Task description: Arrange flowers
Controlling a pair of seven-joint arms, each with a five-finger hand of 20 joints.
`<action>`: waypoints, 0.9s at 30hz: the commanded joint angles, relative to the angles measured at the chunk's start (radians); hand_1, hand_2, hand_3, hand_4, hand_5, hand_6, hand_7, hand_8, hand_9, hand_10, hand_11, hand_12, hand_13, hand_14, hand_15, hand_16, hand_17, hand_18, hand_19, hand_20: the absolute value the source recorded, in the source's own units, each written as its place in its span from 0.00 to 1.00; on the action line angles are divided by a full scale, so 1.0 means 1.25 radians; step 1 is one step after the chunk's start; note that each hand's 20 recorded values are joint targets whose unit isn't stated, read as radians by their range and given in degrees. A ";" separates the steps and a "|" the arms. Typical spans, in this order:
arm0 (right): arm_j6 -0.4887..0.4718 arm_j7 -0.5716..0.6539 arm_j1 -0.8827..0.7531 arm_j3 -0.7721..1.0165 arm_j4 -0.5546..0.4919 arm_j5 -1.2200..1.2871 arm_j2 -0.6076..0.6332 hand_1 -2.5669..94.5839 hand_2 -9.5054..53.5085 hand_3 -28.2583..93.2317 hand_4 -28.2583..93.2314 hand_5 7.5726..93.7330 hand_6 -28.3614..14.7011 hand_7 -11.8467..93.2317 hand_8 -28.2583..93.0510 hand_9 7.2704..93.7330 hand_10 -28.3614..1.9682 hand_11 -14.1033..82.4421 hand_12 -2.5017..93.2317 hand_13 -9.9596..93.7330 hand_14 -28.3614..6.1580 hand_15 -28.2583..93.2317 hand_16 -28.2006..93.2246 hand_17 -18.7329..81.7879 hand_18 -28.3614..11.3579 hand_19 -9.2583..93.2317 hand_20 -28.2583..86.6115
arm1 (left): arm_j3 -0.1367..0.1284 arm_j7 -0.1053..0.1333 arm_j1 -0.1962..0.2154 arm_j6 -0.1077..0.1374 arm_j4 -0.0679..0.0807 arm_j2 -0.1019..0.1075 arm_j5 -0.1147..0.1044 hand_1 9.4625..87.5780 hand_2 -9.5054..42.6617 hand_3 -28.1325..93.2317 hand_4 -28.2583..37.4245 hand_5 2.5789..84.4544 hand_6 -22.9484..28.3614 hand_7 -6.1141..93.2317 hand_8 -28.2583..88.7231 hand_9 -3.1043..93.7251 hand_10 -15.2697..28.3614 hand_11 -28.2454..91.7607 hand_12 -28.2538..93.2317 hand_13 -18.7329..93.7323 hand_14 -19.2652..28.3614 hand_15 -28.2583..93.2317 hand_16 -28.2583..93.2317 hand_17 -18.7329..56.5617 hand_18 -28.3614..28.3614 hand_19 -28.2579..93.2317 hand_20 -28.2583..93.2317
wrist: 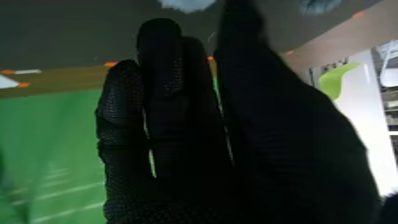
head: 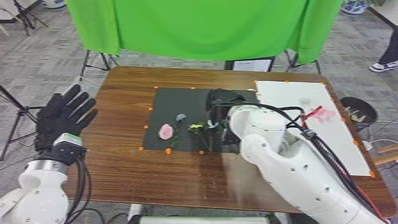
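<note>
My left hand [head: 62, 117] is beside the left edge of the brown wooden worktop [head: 111, 175], fingers straight and fanned apart. My right forearm crosses the worktop, and my right hand [head: 226, 98] is over the right part of a dark mat [head: 169, 102]. Seen from its wrist, my right hand [wrist: 169, 130] has its fingers straight and close together; near their tips are two pale, fluffy shapes.

On the mat, the pink flower [head: 166, 131] comes first, left of the small yellow flowers [head: 196, 128]. A small pale flower [head: 212, 123] sits between those and my right hand, and the blue-grey flower [head: 181, 117] is a little farther off. Beyond my right arm, a red flower [head: 314, 111] lies on the white sheet [head: 342, 140]. A black bin [head: 358, 107] stands off the right edge, and green cloth [head: 204, 30] hangs past the far side.
</note>
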 commanded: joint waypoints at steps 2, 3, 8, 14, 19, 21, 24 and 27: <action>0.106 0.053 -0.021 0.134 -0.036 -0.018 0.151 0.54 0.00 0.88 0.00 0.53 0.57 0.27 0.13 0.54 0.40 0.28 0.20 0.56 0.38 0.55 0.40 0.47 0.15 0.79 0.53 | 0.016 0.004 -0.007 -0.028 -0.001 -0.014 -0.012 0.25 0.40 0.81 0.00 0.50 0.61 0.19 0.18 0.38 0.71 0.41 0.34 0.36 0.74 0.51 0.19 0.15 0.77 0.50 0.31; 0.134 0.061 -0.012 0.130 -0.023 0.001 0.184 0.54 0.00 0.88 0.00 0.53 0.57 0.27 0.13 0.53 0.40 0.28 0.20 0.55 0.37 0.54 0.40 0.47 0.16 0.78 0.52 | 0.013 0.007 -0.003 -0.028 -0.002 -0.013 -0.014 0.25 0.40 0.82 0.00 0.49 0.61 0.18 0.18 0.38 0.71 0.41 0.34 0.36 0.74 0.51 0.19 0.15 0.77 0.50 0.31; 0.048 0.055 -0.033 0.236 0.013 -0.002 0.245 0.44 0.00 0.86 0.02 0.46 0.52 0.25 0.14 0.45 0.32 0.26 0.18 0.49 0.31 0.48 0.36 0.44 0.16 0.71 0.46 | -0.010 0.013 0.020 -0.017 -0.010 -0.009 -0.009 0.24 0.40 0.82 0.00 0.49 0.62 0.18 0.18 0.38 0.71 0.40 0.34 0.36 0.75 0.51 0.19 0.15 0.77 0.50 0.31; 0.053 0.062 -0.084 0.316 0.048 0.040 0.310 0.42 0.00 0.86 0.01 0.41 0.49 0.22 0.15 0.38 0.32 0.23 0.18 0.45 0.31 0.44 0.35 0.42 0.18 0.66 0.42 | -0.017 0.009 0.033 -0.014 -0.012 -0.006 -0.004 0.24 0.41 0.82 0.00 0.49 0.62 0.18 0.18 0.38 0.72 0.40 0.35 0.36 0.75 0.50 0.19 0.15 0.77 0.50 0.32; 0.025 0.063 -0.072 0.316 0.106 0.122 0.331 0.42 0.00 0.86 0.01 0.39 0.47 0.22 0.15 0.37 0.32 0.24 0.17 0.44 0.31 0.43 0.35 0.42 0.18 0.65 0.41 | -0.027 0.024 0.056 0.000 -0.015 -0.005 -0.025 0.24 0.41 0.82 0.00 0.49 0.63 0.18 0.19 0.38 0.72 0.40 0.35 0.36 0.75 0.50 0.19 0.15 0.77 0.50 0.32; -0.011 0.049 -0.089 0.338 0.110 0.123 0.340 0.42 0.00 0.87 0.00 0.37 0.46 0.22 0.15 0.35 0.34 0.24 0.17 0.43 0.32 0.42 0.36 0.41 0.18 0.65 0.41 | -0.028 0.024 0.053 -0.007 -0.014 -0.001 -0.019 0.24 0.41 0.82 0.00 0.49 0.63 0.18 0.19 0.38 0.72 0.40 0.35 0.36 0.75 0.50 0.19 0.15 0.77 0.50 0.32; 0.003 0.022 -0.122 0.361 0.115 0.136 0.357 0.43 0.00 0.88 0.00 0.34 0.46 0.22 0.15 0.33 0.36 0.23 0.16 0.43 0.34 0.42 0.36 0.40 0.18 0.65 0.41 | -0.025 0.025 0.043 -0.013 -0.015 -0.004 -0.031 0.24 0.41 0.82 0.00 0.49 0.63 0.18 0.19 0.38 0.72 0.40 0.35 0.36 0.75 0.50 0.19 0.15 0.77 0.50 0.32; -0.011 0.008 -0.125 0.360 0.130 0.130 0.357 0.44 0.00 0.88 0.00 0.35 0.48 0.24 0.15 0.35 0.39 0.25 0.16 0.46 0.38 0.43 0.36 0.41 0.20 0.67 0.42 | -0.022 0.027 0.039 -0.024 -0.017 -0.003 -0.034 0.24 0.41 0.82 0.00 0.49 0.63 0.18 0.19 0.38 0.72 0.40 0.35 0.36 0.75 0.50 0.19 0.15 0.77 0.50 0.32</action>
